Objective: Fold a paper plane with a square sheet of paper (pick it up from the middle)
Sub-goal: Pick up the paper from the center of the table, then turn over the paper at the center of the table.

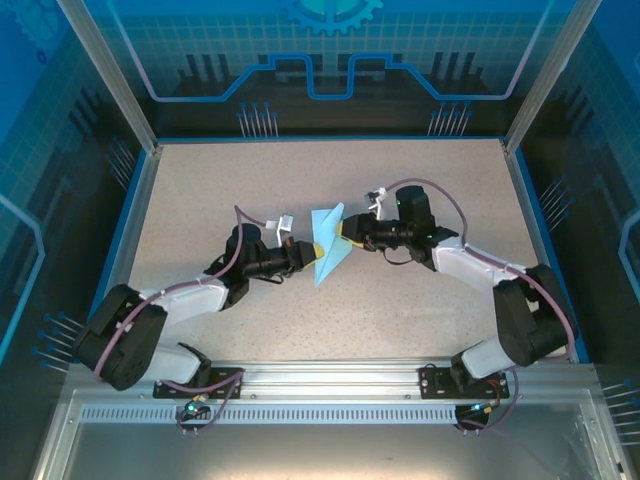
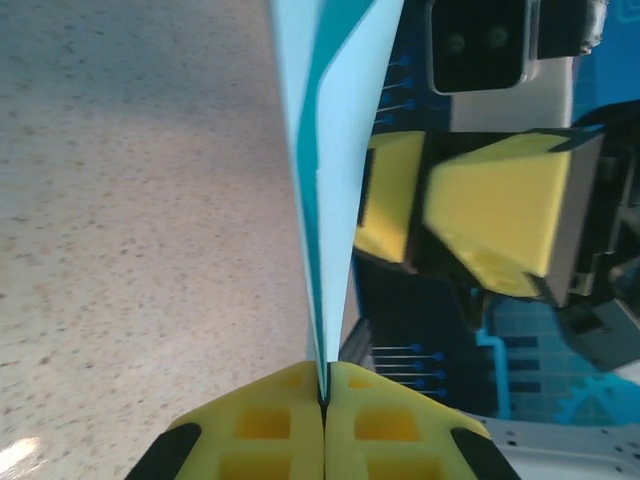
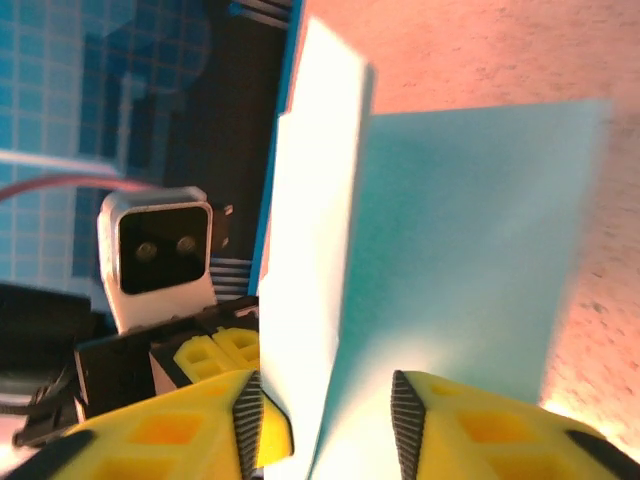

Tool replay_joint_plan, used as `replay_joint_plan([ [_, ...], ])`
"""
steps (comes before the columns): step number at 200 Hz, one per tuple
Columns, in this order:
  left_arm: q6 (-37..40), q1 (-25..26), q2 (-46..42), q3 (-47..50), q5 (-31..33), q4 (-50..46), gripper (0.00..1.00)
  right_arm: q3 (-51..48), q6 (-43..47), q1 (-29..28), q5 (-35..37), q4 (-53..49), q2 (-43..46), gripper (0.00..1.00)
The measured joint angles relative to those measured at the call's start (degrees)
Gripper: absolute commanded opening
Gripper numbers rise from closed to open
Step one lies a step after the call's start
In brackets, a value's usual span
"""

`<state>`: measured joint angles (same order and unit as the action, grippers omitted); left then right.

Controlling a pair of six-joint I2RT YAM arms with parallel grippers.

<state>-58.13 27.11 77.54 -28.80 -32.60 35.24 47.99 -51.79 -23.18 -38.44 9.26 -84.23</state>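
over the centre of the table (image 1: 380,325), the left gripper (image 2: 323,398) pinches an edge of the folded blue paper (image 1: 327,252), its jaws pressed together. just past it, toward the table's right side, the right gripper (image 3: 325,425) stands spread, the paper passing between its parted jaws.

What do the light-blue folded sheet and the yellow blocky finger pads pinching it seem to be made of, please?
Light-blue folded sheet: thin matte paper, apparently; it holds sharp creases. Yellow blocky finger pads: probably moulded plastic or firm foam, matte, with hollow square pockets.
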Motion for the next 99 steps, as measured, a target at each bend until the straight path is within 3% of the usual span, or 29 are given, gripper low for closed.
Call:
replay_joint_plan([
  [16,5.07,0.02,-3.13,-2.29,3.15,-10.27,0.04,0.0,2.6,0.9,4.0,-5.03,3.8,0.68],
  [42,14.16,1.09,-8.0,-9.62,12.72,-29.29,0.05,0.0,7.32,1.49,11.34,-11.89,9.75,0.75],
  [70,22.56,6.49,-8.79,-19.65,29.16,-47.98,0.07,-0.26,10.19,1.49,18.62,-17.25,12.39,0.77],
  [99,25.53,11.02,-3.78,-27.71,46.64,-62.95,0.08,-1.51,10.97,1.49,23.08,-20.39,12.57,0.77],
])
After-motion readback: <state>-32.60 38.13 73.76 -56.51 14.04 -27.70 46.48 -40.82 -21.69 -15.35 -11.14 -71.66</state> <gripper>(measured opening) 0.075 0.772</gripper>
